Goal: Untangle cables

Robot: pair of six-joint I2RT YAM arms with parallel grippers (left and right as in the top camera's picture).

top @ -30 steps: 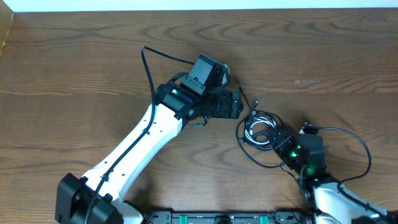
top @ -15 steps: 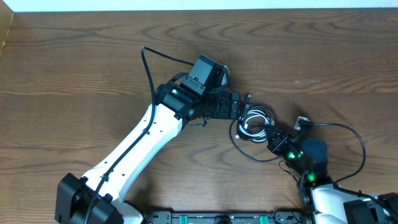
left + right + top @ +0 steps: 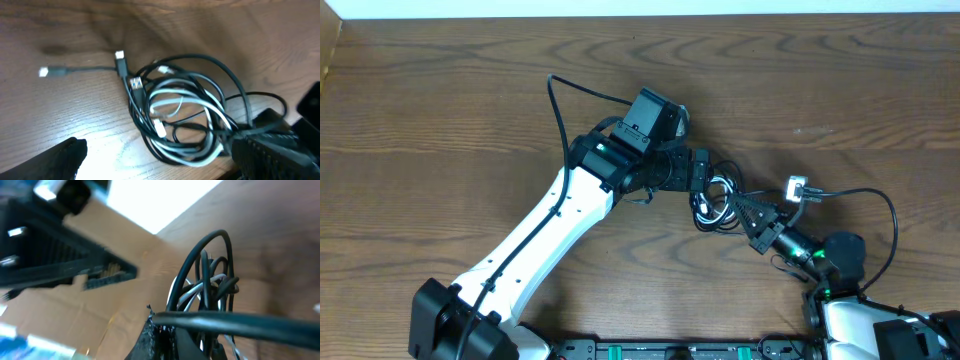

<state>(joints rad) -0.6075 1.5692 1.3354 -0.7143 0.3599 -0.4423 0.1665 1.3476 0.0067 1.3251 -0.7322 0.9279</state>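
Black cords and one white cord, the cables [image 3: 718, 198], hang as a small looped bundle above the wooden counter [image 3: 470, 100], between the two arms. The right pincer [image 3: 752, 213] is closed on the side of the bundle facing its own arm. The left pincer [image 3: 701, 178] has its jaws apart, just beside the opposite side. The bundle's long axis seems to run from one pincer to the other, so I judge a pull apart would follow it.
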